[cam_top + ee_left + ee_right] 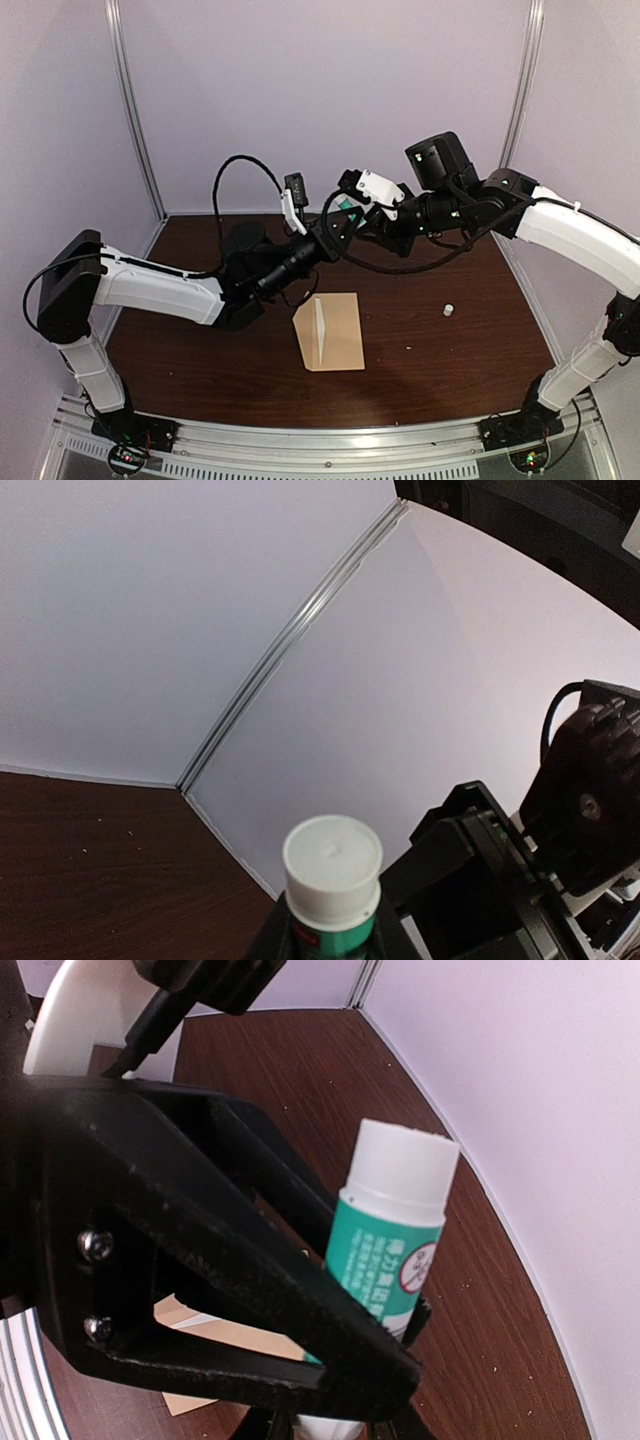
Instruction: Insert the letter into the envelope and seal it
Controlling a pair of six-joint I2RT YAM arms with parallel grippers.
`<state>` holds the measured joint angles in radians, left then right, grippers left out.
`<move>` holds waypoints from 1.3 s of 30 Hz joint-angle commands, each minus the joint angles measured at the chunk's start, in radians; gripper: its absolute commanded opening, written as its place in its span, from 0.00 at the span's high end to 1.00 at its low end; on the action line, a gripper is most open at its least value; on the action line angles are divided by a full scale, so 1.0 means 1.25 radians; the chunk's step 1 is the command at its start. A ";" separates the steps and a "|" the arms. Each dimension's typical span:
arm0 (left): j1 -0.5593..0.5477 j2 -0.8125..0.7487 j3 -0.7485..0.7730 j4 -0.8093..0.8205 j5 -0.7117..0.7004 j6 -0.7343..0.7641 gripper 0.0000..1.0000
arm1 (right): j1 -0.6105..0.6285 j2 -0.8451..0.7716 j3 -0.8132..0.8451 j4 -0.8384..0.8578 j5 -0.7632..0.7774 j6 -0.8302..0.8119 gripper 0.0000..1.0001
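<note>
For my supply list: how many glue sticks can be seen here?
1. The glue stick is held in the air between the left claw and the right claw; others may be hidden.

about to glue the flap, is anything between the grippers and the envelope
Nothing visible does. The envelope lies exposed on the table, below the left gripper and right gripper, which both hold the glue stick in the air.

The envelope (338,335) lies flat on the bench (440,370). Above and behind the envelope, the glue stick (390,1250) (354,212) sits in the left claw (336,227), with the right claw just beside it. A small cap (449,310) rests on the bench, right of the envelope and well apart from it.
</note>
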<state>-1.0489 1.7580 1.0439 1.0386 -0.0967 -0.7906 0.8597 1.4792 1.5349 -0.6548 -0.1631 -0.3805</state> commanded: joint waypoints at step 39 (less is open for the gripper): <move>0.073 0.021 -0.032 0.107 0.094 -0.044 1.00 | -0.168 -0.116 -0.091 -0.002 -0.176 0.064 0.49</move>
<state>-0.9531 1.8271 1.0035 1.1862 0.1543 -0.7963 0.6140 1.3224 1.3865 -0.5819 -0.7929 -0.1516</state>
